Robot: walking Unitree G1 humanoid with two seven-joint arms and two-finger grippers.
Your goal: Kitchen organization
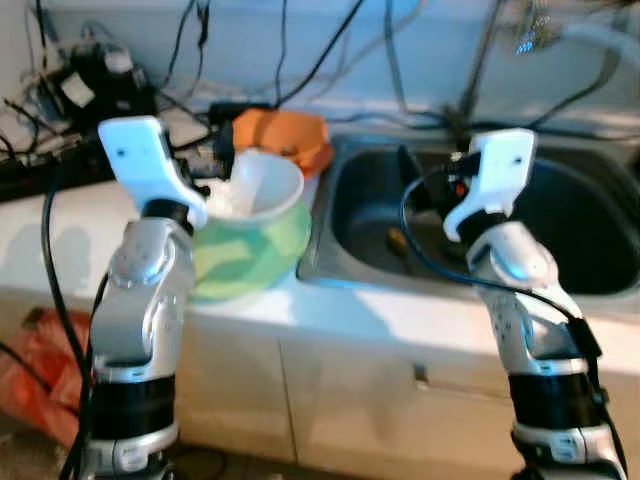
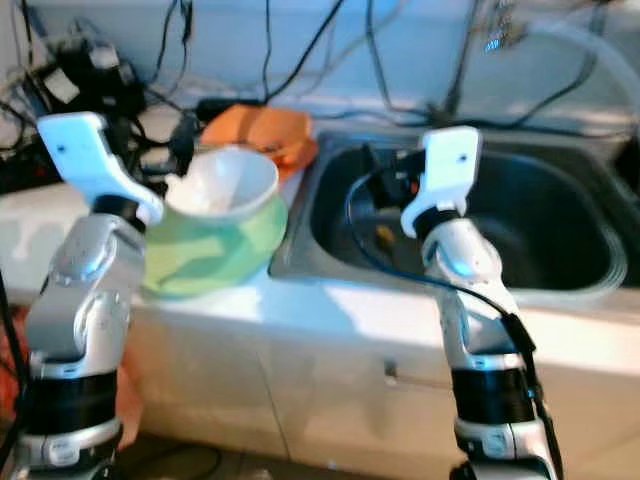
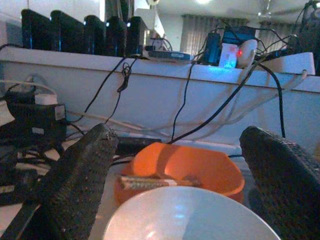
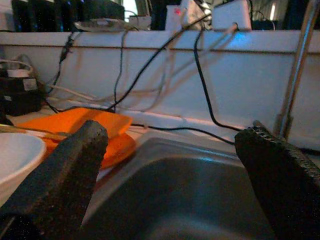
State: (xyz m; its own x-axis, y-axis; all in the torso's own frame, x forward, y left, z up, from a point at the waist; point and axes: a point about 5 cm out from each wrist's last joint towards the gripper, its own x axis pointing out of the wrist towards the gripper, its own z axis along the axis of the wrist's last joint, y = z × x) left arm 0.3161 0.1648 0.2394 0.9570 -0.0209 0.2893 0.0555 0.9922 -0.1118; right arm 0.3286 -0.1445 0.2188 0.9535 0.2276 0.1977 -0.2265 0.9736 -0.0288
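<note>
At left of frame, our left gripper (image 3: 175, 180) stands wide open, empty, over the white bowl (image 1: 262, 185) nested in the green bowl (image 1: 262, 250). Behind sits the orange bowl (image 1: 290, 138). Right of centre, our right gripper (image 4: 170, 175), equally open and empty, hovers above the sink (image 1: 340, 255). We judge the stack could topple; trailing cables (image 1: 330, 45) crowd the back.

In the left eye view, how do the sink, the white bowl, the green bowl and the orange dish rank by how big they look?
1. The sink, clearly the largest.
2. The green bowl.
3. The white bowl nested in it.
4. The orange dish, though the bowls partly hide it and it sits farther back, so this last place is unsure.
</note>
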